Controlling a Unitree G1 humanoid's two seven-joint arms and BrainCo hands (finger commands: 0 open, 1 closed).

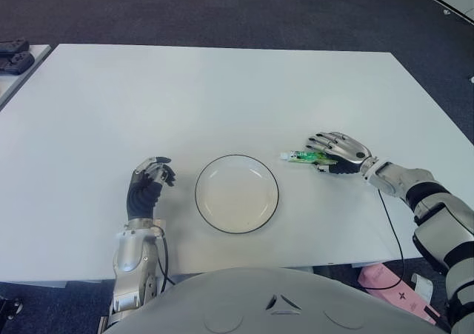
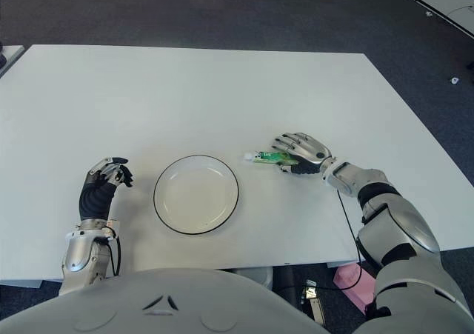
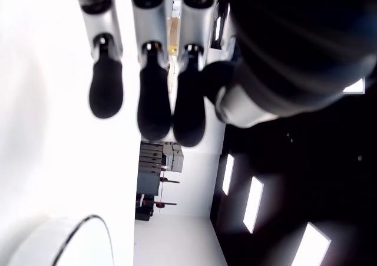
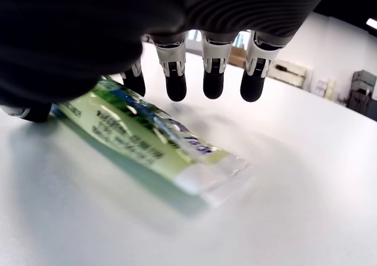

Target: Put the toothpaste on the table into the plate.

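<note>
Table (image 1: 222, 89): toothpaste (image 4: 147, 139) flat under spread right-hand fingers (image 4: 213, 77).

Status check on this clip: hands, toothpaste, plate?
Right hand over toothpaste, fingers spread, no grasp. Toothpaste flat on table, right of plate. Left hand idle left of plate, holding nothing. Nothing between toothpaste and plate.

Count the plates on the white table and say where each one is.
1. The plate lies near the table's front edge, between the left hand and the right hand, which is over the toothpaste. Nothing seems to hide another.
</note>
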